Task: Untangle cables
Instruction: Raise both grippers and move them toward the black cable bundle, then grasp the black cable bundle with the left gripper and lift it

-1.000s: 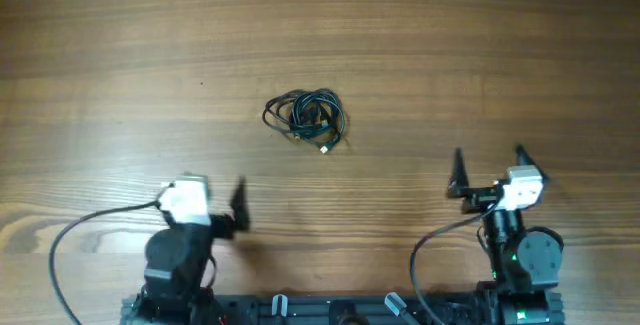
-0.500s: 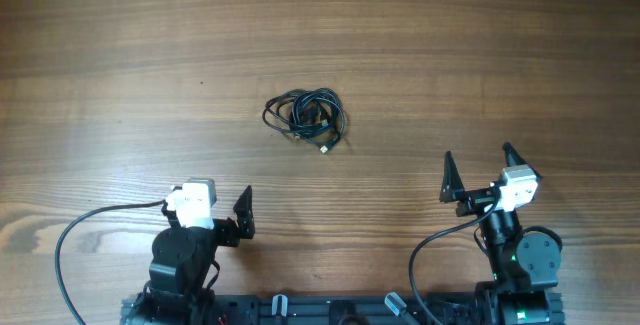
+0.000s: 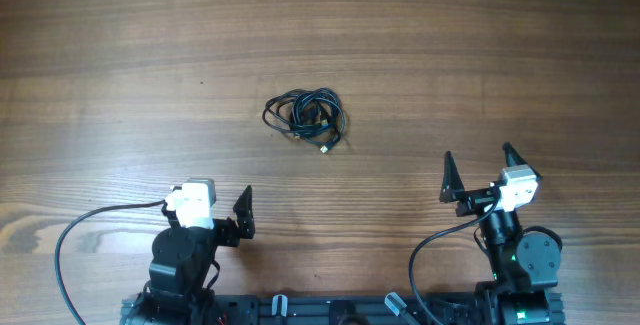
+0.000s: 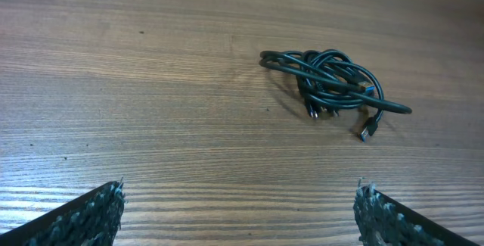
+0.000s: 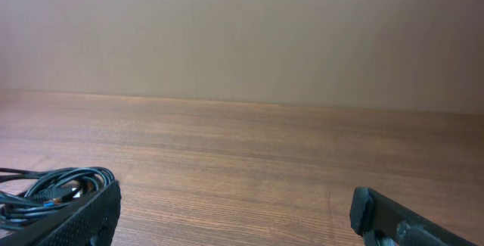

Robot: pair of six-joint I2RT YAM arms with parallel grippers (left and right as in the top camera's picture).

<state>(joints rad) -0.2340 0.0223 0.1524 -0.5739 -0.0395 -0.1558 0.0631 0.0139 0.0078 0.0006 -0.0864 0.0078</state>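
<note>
Black cables (image 3: 306,119) lie knotted, strands indistinct; left claw (image 4: 238,200) and right claw (image 3: 478,157) spread.

A brown wood-grain table (image 3: 400,25) lies under and ahead of the fingers (image 5: 401,222); a plain beige wall (image 5: 242,34) stands beyond them.

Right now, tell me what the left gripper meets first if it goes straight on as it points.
Likely the tangle of cables, lying ahead and a little right of the left gripper's centreline, reaching past its right finger. Otherwise only bare wooden table. Depth is unclear.
</note>
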